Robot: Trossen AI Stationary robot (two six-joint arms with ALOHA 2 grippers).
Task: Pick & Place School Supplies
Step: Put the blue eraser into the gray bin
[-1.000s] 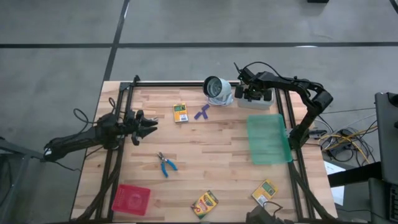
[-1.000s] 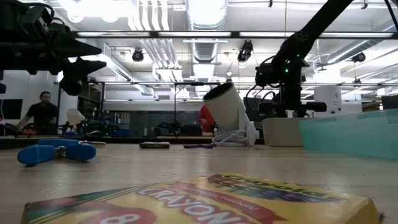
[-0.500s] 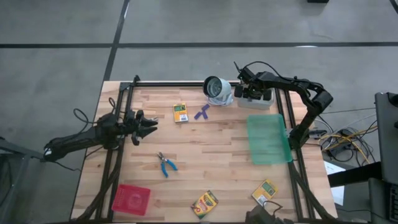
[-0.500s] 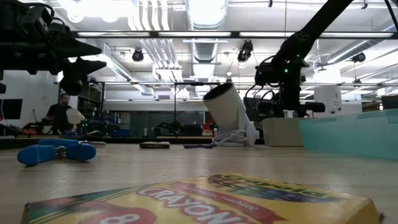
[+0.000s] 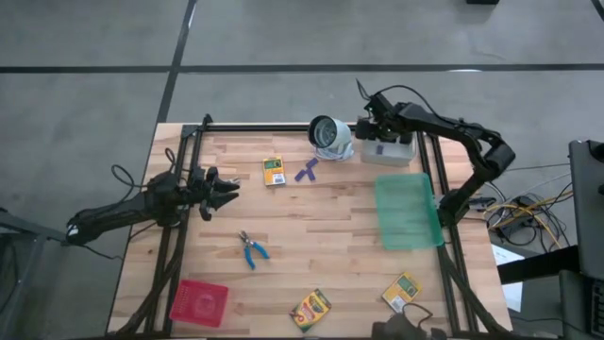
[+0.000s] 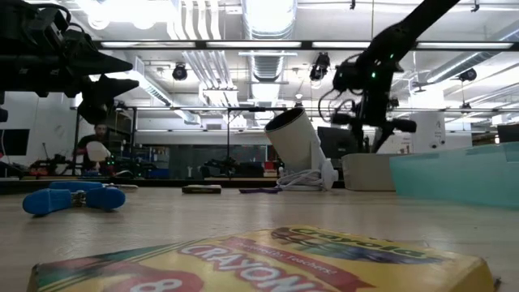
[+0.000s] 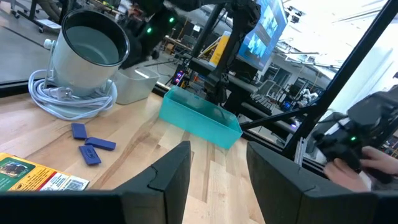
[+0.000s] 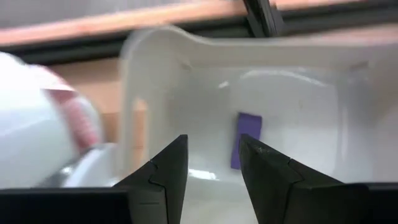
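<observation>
Down at the near left corner of the table (image 5: 330, 217): a red tray (image 5: 199, 302), with nothing to be seen inside. At the far end, to the right: a white bin (image 8: 261, 81) with one purple piece (image 8: 246, 140) lying flat on its floor. Beside the bin: a white-grey round object (image 5: 328, 134) on its side, resting on a coil of white cord. Further right: a green mat (image 5: 407, 210), see-through, with raised sides and nothing on it.

On the left: the left gripper (image 5: 229, 189), up off the wood, fingers (image 7: 168, 180) apart, holding nothing, touching nothing. On the right: the right gripper (image 8: 212, 163), above the white bin, fingers apart with a small gap, empty, the purple piece down below between them and not touched.

Left out on the wood: a blue-handled tool (image 5: 252, 249) near the middle left; a crayon box (image 5: 274, 171) near the far end; three more purple pieces (image 7: 87, 143) just beside it; a second crayon box (image 5: 310, 308) at the near edge; a third crayon box (image 5: 401, 291) at the near right.

Far off in the room, low on the left: a person (image 6: 96, 146) at a bench.
</observation>
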